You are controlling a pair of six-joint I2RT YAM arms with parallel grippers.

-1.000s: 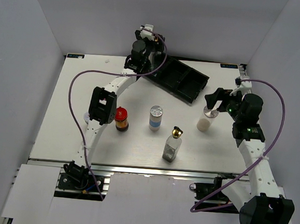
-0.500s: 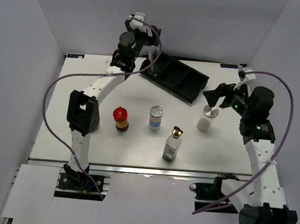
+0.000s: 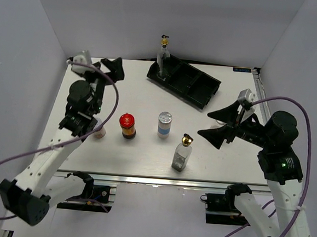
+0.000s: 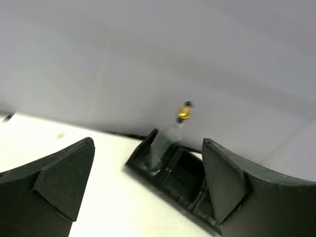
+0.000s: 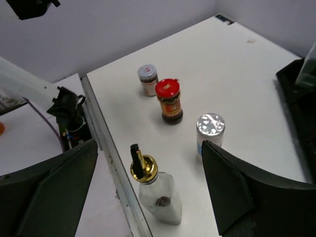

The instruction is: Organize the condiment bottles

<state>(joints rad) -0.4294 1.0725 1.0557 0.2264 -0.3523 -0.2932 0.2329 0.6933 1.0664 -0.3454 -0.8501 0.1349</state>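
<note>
One glass bottle (image 3: 162,55) with a gold pourer stands upright in the far left end compartment of the black tray (image 3: 196,87) at the back of the table (image 3: 143,101). The second glass bottle (image 3: 182,153) stands near the front edge. Across the middle, left to right and apart, stand a pinkish jar (image 5: 147,79), the red-capped jar (image 3: 127,125) and the blue-labelled jar (image 3: 164,124). The left gripper (image 4: 148,145) and right gripper (image 5: 149,144) hover with jaws wide apart, holding nothing
</note>
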